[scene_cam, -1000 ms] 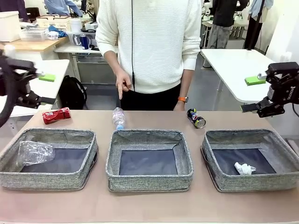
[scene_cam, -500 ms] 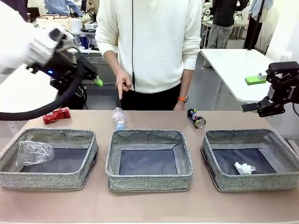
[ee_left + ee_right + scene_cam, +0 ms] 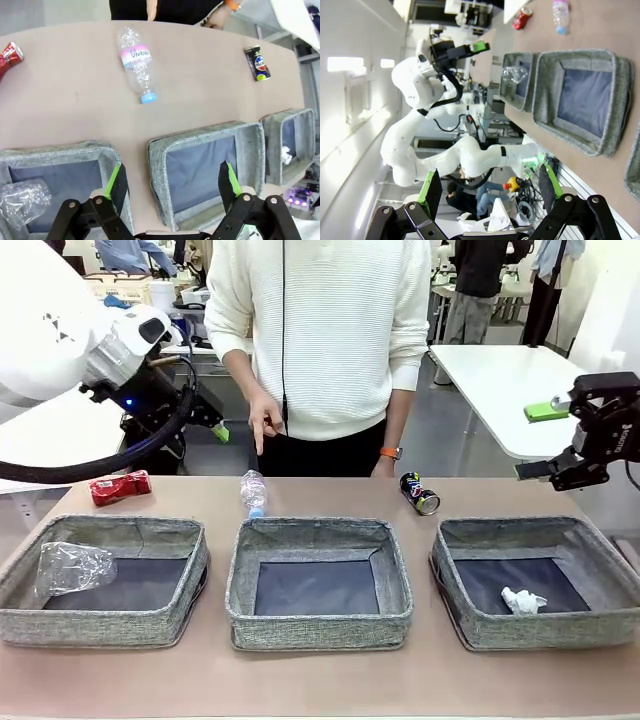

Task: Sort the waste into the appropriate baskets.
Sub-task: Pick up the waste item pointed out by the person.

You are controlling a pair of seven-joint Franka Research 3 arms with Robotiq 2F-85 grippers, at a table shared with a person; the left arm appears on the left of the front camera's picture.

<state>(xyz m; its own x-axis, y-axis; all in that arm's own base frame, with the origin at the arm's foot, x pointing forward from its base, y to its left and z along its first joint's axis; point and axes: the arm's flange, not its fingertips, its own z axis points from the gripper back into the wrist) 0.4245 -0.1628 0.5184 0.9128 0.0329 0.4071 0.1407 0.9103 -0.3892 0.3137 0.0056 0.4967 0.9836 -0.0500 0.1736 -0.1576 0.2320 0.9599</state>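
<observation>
Hovering left gripper point(image 3: 171, 170), jaws wide, bottle point(image 3: 136, 65) lying behind middle basket point(image 3: 205, 135)

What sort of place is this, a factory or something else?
Most likely a robotics lab, not a factory. A white robot arm hangs over a table with grey baskets, a person stands across it, and more work tables with boxes and gear stand behind.

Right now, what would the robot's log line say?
left gripper open | right gripper open | bottle, red can, dark can on table | plastic bag in left basket | paper wad in right basket
</observation>
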